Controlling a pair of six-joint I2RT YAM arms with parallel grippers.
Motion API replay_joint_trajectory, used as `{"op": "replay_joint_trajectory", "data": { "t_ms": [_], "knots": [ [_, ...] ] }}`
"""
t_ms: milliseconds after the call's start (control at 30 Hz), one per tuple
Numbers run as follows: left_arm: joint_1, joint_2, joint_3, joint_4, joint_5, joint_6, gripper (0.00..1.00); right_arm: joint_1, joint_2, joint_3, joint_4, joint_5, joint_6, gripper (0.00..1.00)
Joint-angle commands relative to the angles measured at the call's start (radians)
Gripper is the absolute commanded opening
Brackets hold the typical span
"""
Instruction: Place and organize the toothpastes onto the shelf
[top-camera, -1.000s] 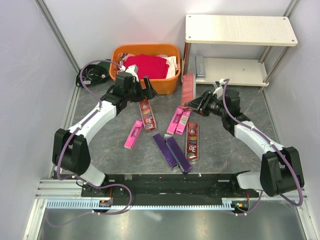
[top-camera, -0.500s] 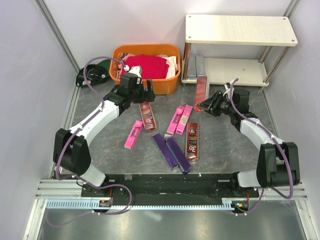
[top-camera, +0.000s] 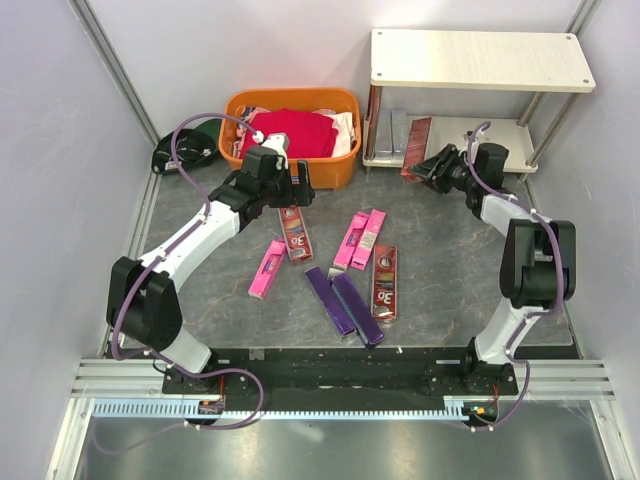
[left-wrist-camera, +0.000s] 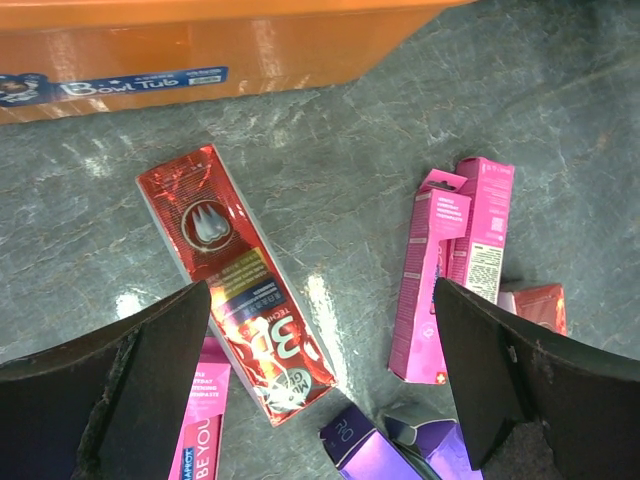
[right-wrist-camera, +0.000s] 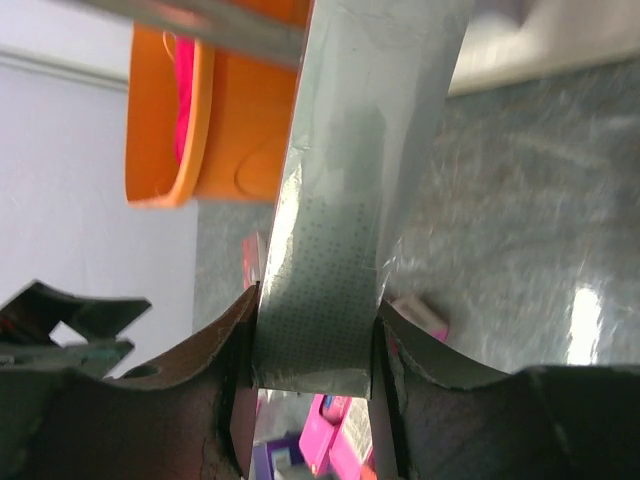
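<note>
Red toothpaste box (top-camera: 417, 137) has swung across from over the table (top-camera: 450, 265) to the shelf's (top-camera: 485, 142) lower board beside the silver-grey ones (top-camera: 392, 128) (lining them up, I guess), right gripper (top-camera: 428, 168) clamped on it, left gripper (top-camera: 290, 188) wide open, empty, over another red box (top-camera: 294, 232).

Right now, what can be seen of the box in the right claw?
The box is a long, slim cardboard carton, dark red from above; the right wrist view shows a silver-grey dotted face. The right claw is shut on its near end. Its far end lies over the lower board of the shelf, beside two grey boxes; whether it rests there is unclear.
</note>
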Motion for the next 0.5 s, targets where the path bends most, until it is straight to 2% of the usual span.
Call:
{"op": "replay_joint_trajectory", "data": {
  "t_ms": [0,267,467],
  "knots": [
    [-0.004,-0.008,0.007,0.029,0.033,0.037,1.00,-0.038,0.080,0.125,0.173,-0.060,0.048,0.17],
    [-0.009,-0.004,-0.007,0.038,0.049,0.027,1.00,-0.054,0.276,0.283,0.293,-0.085,0.147,0.18],
    [-0.012,-0.021,-0.026,0.054,0.050,0.011,1.00,-0.068,0.367,0.407,0.203,-0.048,0.102,0.19]
  ]
}}
